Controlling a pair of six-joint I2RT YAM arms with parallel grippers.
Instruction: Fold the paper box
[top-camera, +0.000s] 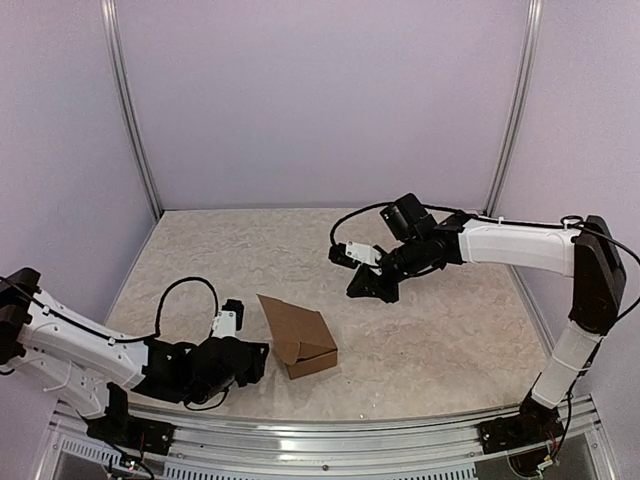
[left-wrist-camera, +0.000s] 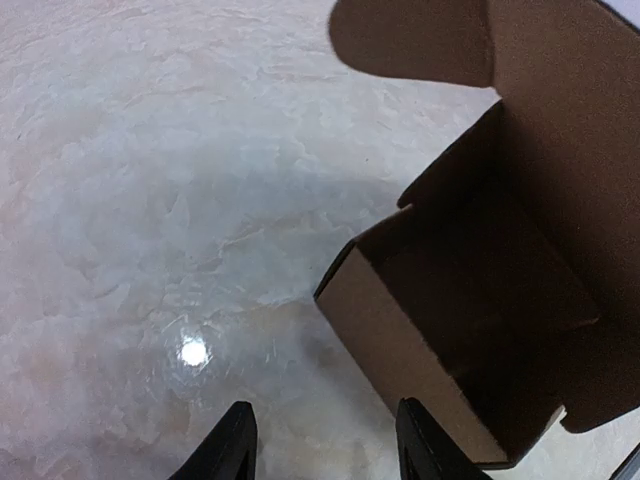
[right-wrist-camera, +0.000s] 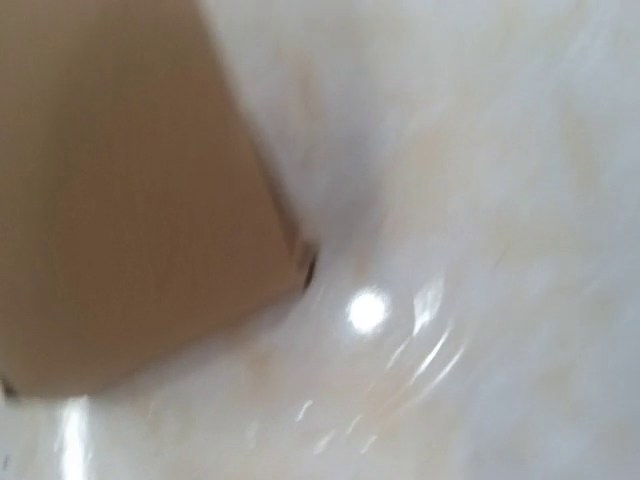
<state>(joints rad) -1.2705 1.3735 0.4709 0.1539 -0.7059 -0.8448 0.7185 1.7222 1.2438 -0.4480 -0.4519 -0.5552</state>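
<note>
left claw (left-wrist-camera: 325, 425) parted, paper box (left-wrist-camera: 400, 335) interior — wrist-view

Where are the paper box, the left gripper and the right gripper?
paper box (top-camera: 293, 322): top view, on its open lid.
left gripper (left-wrist-camera: 325, 445): left wrist view, between its two fingertips.
right gripper (top-camera: 362, 288): top view, at its dark fingertips.
</note>
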